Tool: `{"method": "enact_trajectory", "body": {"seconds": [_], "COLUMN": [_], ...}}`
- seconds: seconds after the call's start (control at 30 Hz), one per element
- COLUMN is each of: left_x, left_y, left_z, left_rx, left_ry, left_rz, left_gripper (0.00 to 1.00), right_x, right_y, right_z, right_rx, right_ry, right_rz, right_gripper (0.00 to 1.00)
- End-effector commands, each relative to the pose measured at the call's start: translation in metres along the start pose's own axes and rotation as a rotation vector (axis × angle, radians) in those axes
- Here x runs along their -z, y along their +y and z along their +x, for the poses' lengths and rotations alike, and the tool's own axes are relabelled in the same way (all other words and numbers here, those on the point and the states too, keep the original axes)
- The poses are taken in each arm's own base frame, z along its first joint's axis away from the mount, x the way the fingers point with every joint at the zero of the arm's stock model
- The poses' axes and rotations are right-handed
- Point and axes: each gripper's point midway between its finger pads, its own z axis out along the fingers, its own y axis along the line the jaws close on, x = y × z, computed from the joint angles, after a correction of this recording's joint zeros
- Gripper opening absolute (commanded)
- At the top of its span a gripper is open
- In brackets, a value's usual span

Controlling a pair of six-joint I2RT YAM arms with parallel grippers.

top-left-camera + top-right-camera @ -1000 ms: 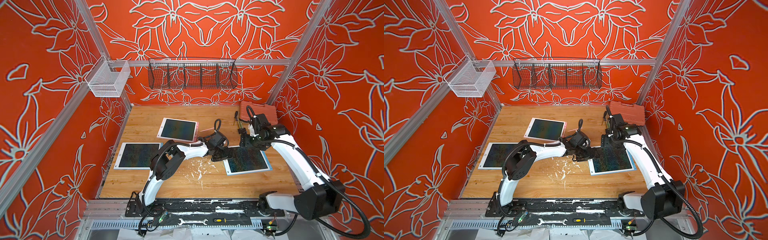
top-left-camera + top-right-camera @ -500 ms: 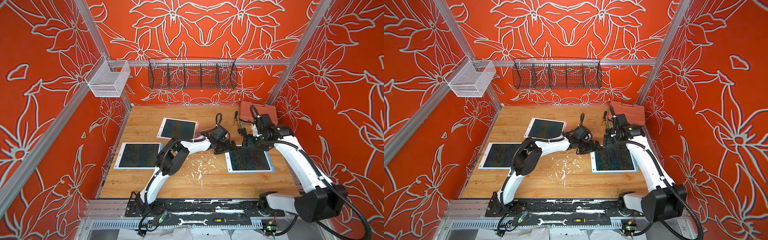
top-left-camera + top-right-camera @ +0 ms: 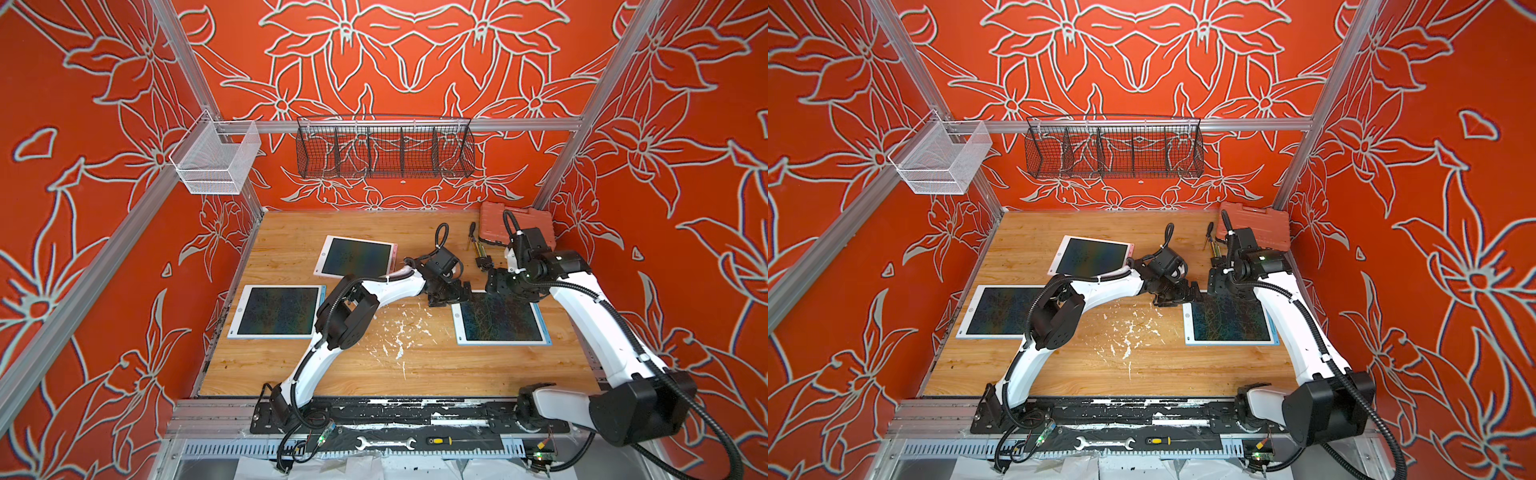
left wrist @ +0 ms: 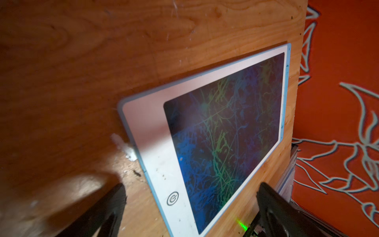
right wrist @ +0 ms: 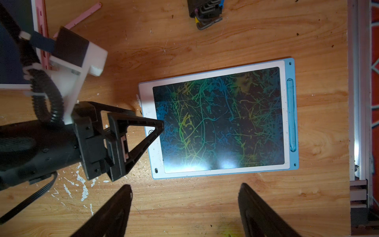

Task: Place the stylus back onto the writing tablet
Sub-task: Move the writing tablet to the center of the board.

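Found the light-blue stylus (image 5: pixel 291 115) lying snug in the groove along one short edge of the blue-rimmed writing tablet (image 5: pixel 217 119), the edge opposite its button margin; judged the return as good as done, since the groove keeps the stylus from rolling off. Saw the tablet flat on the wooden surface (image 5: pixel 184 51), screen up and covered in green and blue scribbles. Noted the left end effector (image 4: pixel 191 185) over the tablet's button margin, fingers spread wide with nothing between them, perhaps to steady that end; could not tell whether it touched. Noted the right end effector (image 5: pixel 185 185) above the surface just off another edge of the tablet, fingers likewise wide apart and empty, which fits a release with no grip needed. Spotted a thin pink stick (image 5: pixel 82 17) loose on the surface well beyond the tablet's button margin, with a pink-rimmed tablet (image 3: pixel 357 259) farther off the same way, so possibly another stylus awaiting return. Read no brand or words anywhere; made out only a power symbol (image 4: pixel 172 198) printed on the tablet's white margin
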Motion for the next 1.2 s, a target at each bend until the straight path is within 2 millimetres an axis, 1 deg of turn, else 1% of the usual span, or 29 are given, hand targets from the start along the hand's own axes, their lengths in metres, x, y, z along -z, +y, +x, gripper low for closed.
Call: {"method": "enact_trajectory", "body": {"seconds": [0.0, 0.03, 0.07, 0.17, 0.23, 0.33, 0.4, 0.57, 0.73, 0.93, 1.03, 1.17], "left_x": [0.036, 0.048, 0.057, 0.088, 0.111, 0.140, 0.155, 0.194, 0.230, 0.260, 0.274, 0.287], "left_y": [0.004, 0.001, -0.001, 0.004, 0.015, 0.035, 0.047, 0.090, 0.146, 0.204, 0.232, 0.267], "left_z": [-0.014, -0.020, -0.024, -0.034, -0.040, -0.046, -0.046, -0.051, -0.055, -0.064, -0.068, -0.070], "left_rx": [-0.074, -0.082, -0.081, -0.065, -0.045, -0.013, 0.004, 0.082, 0.185, 0.271, 0.320, 0.380], "left_ry": [0.000, -0.012, -0.018, -0.038, -0.049, -0.050, -0.045, -0.096, -0.156, -0.206, -0.241, -0.272], "left_rz": [-0.074, -0.069, -0.061, -0.065, -0.096, -0.126, -0.128, -0.115, -0.162, -0.195, -0.206, -0.220], "left_gripper": [0.97, 0.97, 0.97, 0.97, 0.97, 0.97, 0.97, 0.97, 0.97, 0.97, 0.97, 0.97], "right_x": [0.003, 0.001, 0.000, -0.007, -0.013, -0.023, -0.029, -0.051, -0.067, -0.087, -0.093, -0.104], "right_y": [0.002, 0.006, 0.007, 0.011, 0.011, 0.015, 0.019, 0.037, 0.062, 0.087, 0.103, 0.122], "right_z": [-0.001, -0.007, -0.008, -0.011, -0.013, -0.019, -0.022, -0.029, -0.040, -0.049, -0.056, -0.066], "right_rx": [-0.051, -0.063, -0.073, -0.110, -0.142, -0.184, -0.196, -0.205, -0.231, -0.278, -0.275, -0.303], "right_ry": [-0.013, -0.036, -0.039, -0.042, -0.049, -0.049, -0.037, -0.002, 0.002, 0.017, 0.017, 0.018], "right_rz": [-0.023, -0.038, -0.046, -0.063, -0.061, -0.066, -0.069, -0.085, -0.125, -0.153, -0.192, -0.260], "right_gripper": [0.84, 0.84, 0.84, 0.84, 0.84, 0.84, 0.84, 0.84, 0.84, 0.85, 0.86, 0.86]}}
